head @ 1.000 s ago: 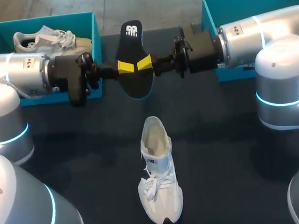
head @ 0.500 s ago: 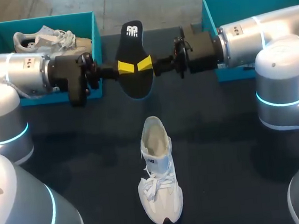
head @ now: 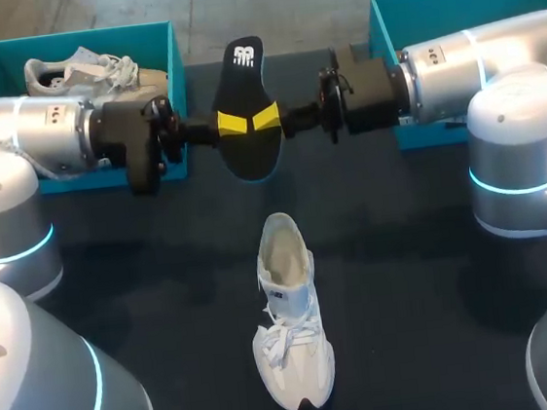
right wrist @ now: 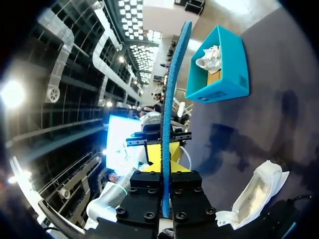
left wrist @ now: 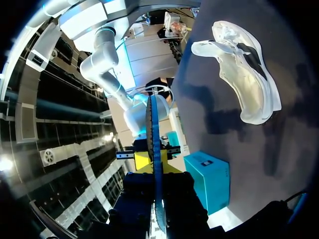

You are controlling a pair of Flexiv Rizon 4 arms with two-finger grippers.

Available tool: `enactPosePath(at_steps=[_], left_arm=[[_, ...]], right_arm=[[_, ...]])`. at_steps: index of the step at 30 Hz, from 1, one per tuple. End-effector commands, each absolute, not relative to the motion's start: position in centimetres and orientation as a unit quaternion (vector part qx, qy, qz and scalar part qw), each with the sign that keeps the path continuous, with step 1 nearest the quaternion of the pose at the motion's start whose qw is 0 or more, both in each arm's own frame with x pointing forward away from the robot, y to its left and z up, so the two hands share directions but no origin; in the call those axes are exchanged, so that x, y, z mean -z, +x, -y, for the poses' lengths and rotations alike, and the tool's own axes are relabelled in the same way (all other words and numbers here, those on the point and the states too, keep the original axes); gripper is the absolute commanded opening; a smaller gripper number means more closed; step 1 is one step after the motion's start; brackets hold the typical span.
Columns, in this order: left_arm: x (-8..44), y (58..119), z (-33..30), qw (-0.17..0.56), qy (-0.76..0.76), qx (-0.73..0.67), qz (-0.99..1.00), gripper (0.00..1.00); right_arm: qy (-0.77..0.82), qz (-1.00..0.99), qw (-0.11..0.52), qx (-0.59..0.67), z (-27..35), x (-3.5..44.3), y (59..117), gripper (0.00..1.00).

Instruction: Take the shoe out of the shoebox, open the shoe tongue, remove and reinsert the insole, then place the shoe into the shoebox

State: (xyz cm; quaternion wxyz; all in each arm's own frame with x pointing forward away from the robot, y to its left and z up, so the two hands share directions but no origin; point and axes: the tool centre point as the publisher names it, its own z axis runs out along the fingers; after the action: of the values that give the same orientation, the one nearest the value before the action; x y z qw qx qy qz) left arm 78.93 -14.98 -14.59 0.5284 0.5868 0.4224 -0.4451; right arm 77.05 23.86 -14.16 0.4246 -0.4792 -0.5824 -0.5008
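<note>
Dark table (head: 409, 279) in the head view bears the shoe (head: 289, 321), the insole (head: 245, 120) aloft beyond it, pinched by left gripper (head: 232, 123) and right gripper (head: 265, 120); left then right wrist views show it edge-on in the clamped fingers; uneven release could twist or drop it

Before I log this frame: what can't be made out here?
Head view: interior of the right shoebox, largely covered by the right arm.
Both wrist views: faces of the insole, caught edge-on; the head view shows only its black side.
Head view: toe end inside the shoe on the table, under tongue and laces.
Head view: second shoe in the left shoebox, partly behind the left arm.
</note>
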Motion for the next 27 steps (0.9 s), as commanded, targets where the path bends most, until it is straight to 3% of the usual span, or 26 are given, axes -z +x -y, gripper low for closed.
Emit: enactPosePath(at_steps=[1, 3, 4, 27], left_arm=[[14.7, 78.9, 15.1, 0.529, 0.587, 0.444, -0.423, 0.57], [14.6, 78.9, 14.9, 0.529, 0.586, 0.444, -0.424, 0.96], [14.5, 78.9, 14.8, 0.529, 0.586, 0.444, -0.424, 1.0], [15.2, 78.0, 7.5, 0.449, 0.602, 0.432, -0.499, 1.0]], right_arm=[[-0.479, 0.584, 0.423, 0.5, -23.8, 14.1, 77.1, 0.0], [-0.478, 0.585, 0.423, 0.501, -23.7, 14.1, 77.1, 0.0], [-0.478, 0.585, 0.422, 0.501, -23.6, 14.2, 77.1, 0.0], [-0.404, 0.639, 0.341, 0.559, -22.8, 15.3, 76.2, 0.0]])
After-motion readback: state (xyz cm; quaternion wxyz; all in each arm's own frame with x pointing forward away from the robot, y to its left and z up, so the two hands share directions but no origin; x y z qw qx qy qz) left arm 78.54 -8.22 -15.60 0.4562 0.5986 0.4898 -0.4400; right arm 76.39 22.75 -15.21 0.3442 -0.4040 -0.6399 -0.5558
